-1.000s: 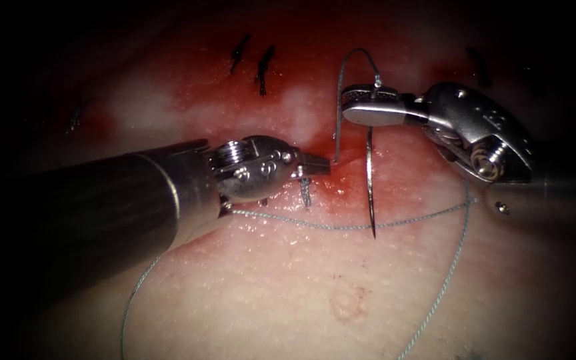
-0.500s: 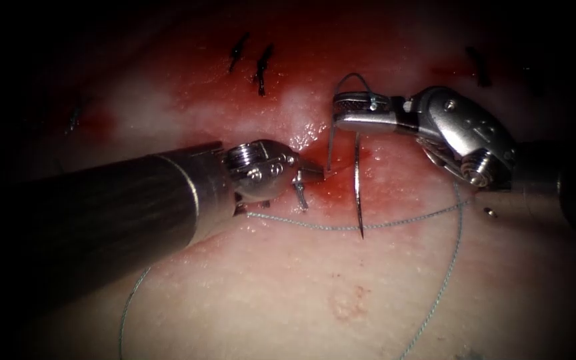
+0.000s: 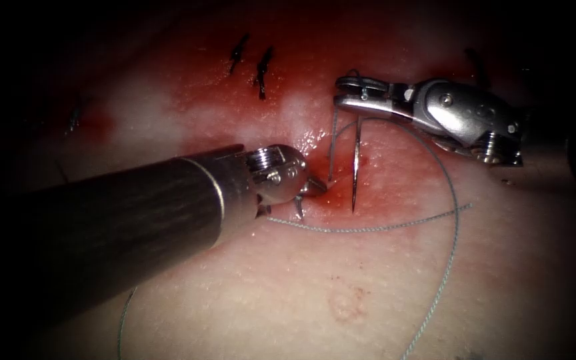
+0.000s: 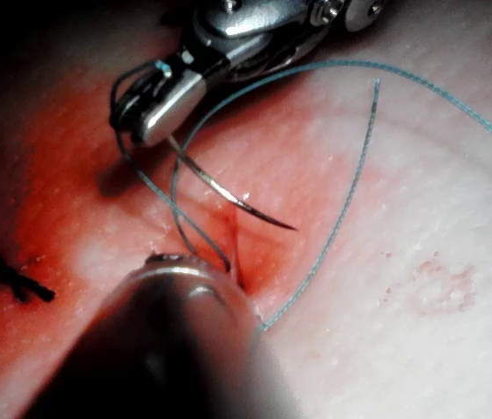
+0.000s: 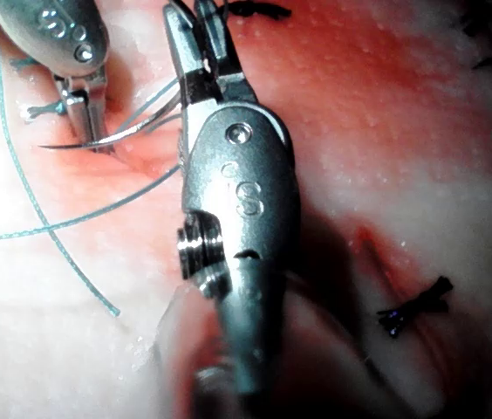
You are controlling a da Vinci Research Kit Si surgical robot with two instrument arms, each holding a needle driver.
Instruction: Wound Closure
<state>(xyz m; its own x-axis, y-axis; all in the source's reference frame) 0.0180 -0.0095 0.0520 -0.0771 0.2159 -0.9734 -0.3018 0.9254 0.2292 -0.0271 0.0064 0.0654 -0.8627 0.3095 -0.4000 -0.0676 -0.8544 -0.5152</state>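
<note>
Right arm's shiny steel needle driver (image 3: 351, 93) is clamped on the thin curved steel needle (image 3: 355, 167) near its thread end, tip hanging down over the red-stained patch of pale pork tissue (image 3: 341, 280), just right of the cut (image 3: 321, 190) and not in it as far as I can see. Left arm's dark-shafted needle driver (image 3: 316, 187) is nosed right into the cut; its jaws look pinched on the tissue edge (honestly can't tell for sure). Blue-grey braided thread (image 3: 368, 228) loops loosely across the tissue under both tools. Older black knotted stitches (image 3: 251, 60) sit further up. My worry: that slack loop sits close to the needle tip, so a careless swing could snag it, and a grip so far back may let the needle twist
</note>
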